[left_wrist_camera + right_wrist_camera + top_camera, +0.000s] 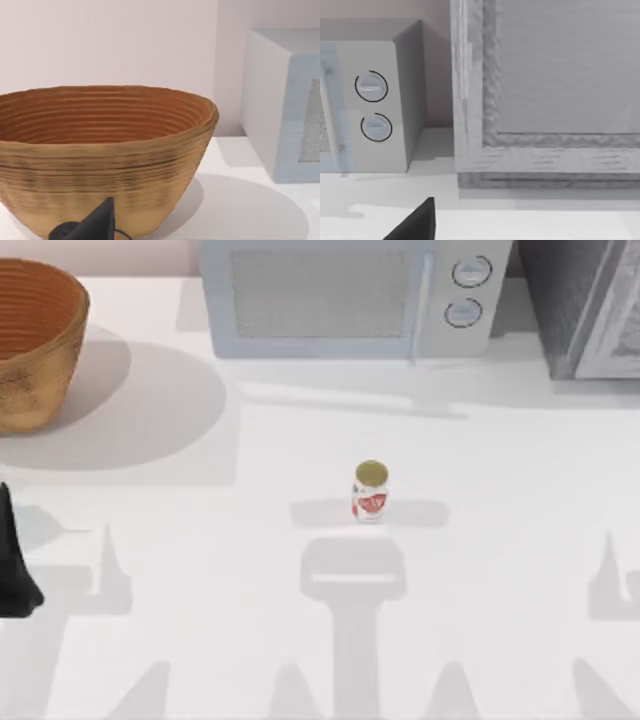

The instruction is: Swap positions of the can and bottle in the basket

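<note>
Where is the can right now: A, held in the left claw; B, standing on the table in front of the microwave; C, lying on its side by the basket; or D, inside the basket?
B: the can stands upright on the bare table, in front of the microwave and well apart from the basket.

a white table (250, 570) carries four things: a woven wicker basket (35, 345) at the far left corner, a white microwave (345, 295) along the far edge at centre, a grey framed cabinet (590, 305) at the far right, and a small red-and-white can (370, 492) standing upright alone near the middle, well apart from all three
</note>
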You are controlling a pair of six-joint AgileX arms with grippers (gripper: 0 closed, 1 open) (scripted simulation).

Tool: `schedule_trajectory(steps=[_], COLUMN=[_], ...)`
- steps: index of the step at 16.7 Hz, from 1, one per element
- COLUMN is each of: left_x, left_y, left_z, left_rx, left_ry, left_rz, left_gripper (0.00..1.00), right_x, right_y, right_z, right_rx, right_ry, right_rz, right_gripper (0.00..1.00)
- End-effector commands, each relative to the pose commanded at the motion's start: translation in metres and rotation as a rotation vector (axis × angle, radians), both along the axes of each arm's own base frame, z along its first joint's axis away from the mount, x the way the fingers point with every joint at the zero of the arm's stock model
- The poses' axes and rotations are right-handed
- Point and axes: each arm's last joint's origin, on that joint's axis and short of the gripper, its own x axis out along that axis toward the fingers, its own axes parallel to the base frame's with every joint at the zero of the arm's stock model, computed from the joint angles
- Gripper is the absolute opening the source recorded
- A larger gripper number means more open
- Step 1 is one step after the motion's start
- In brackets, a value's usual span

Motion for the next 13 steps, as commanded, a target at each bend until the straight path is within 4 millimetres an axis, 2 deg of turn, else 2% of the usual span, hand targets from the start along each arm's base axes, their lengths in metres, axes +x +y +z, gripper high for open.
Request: schedule_trajectory(steps=[3, 9, 13], left_x=[-0.0016, -0.0009, 0.0078], left_y=[0.0012, 0.0012, 0.0053], left_z=[-0.0086, -0.0081, -0.0089], left_rx=[-0.002, -0.001, 0.003], left_ry=[0.007, 0.009, 0.033], left_rz=[0.031, 0.029, 0.047], left_gripper=[1.0, 1.0, 1.0], right_x=[0.0, 0.0, 0.0], right_y=[0.0, 0.0, 0.0], right_z=[0.0, 0.0, 0.0], right_rx=[0.0, 0.0, 0.0], right_ry=[0.0, 0.0, 0.0], right_rz=[0.0, 0.0, 0.0], right_gripper=[1.0, 1.0, 1.0])
